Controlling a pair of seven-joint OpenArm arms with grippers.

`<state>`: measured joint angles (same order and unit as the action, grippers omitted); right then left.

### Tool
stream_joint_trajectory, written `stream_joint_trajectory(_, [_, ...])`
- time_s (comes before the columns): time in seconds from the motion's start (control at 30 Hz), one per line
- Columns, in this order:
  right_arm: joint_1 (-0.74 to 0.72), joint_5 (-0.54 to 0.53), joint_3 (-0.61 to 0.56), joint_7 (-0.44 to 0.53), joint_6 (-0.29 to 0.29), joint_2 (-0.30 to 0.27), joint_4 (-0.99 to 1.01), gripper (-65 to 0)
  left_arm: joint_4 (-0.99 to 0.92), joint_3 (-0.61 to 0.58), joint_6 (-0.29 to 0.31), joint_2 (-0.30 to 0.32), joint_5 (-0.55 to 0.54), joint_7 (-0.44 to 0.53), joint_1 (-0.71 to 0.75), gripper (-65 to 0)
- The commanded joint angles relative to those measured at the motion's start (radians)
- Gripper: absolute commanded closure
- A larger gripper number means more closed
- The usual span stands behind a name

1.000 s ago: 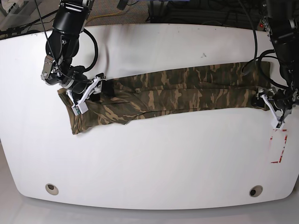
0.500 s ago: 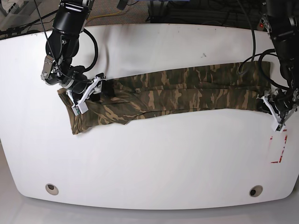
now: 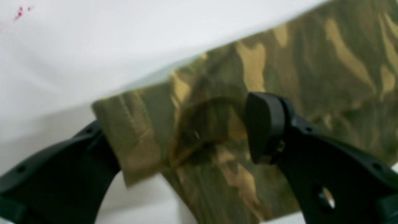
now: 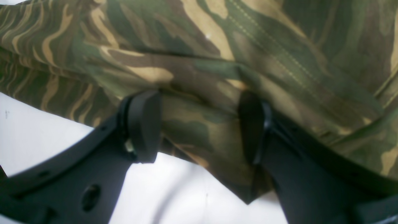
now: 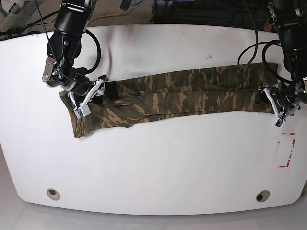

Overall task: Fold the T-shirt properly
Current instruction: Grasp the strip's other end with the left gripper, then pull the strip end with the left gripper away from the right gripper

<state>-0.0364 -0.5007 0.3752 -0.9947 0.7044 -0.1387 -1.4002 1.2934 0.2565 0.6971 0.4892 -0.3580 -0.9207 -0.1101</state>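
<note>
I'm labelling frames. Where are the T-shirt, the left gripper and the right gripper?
T-shirt (image 5: 192, 93): base view, middle of the folded strip.
Left gripper (image 3: 186, 140): left wrist view, between fingertips.
Right gripper (image 4: 199, 124): right wrist view, between fingertips.

Both arms reach low — left gripper (image 5: 273, 106) and right gripper (image 5: 88, 98) with jaws spread.

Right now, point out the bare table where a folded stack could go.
The widest bare stretch of the table lies on the near side of the T-shirt, between the two rim holes. A narrower strip runs behind the shirt. Both shirt ends are crowded: left tool, right tool. Avoid the red marking.
</note>
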Motion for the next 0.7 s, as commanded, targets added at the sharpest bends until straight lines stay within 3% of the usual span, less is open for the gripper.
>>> stream_joint_trajectory(0.0, [0.0,0.033,-0.002,-0.045,-0.006,-0.003,0.009,-37.1,0.071,0.004,0.001,0.024,-0.006,0.012,0.0,-44.9])
stream_joint_trajectory(0.33, [-0.006,0.033,-0.002,-0.045,-0.006,-0.003,0.075,-37.1,0.194,0.007,0.001,0.027,-0.006,0.012,0.097,-44.7])
stream_joint_trajectory(0.67, [-0.009,0.033,-0.002,-0.045,-0.006,-0.003,0.075,-37.1,0.2,0.007,0.001,0.049,-0.006,0.012,0.14,-44.7])
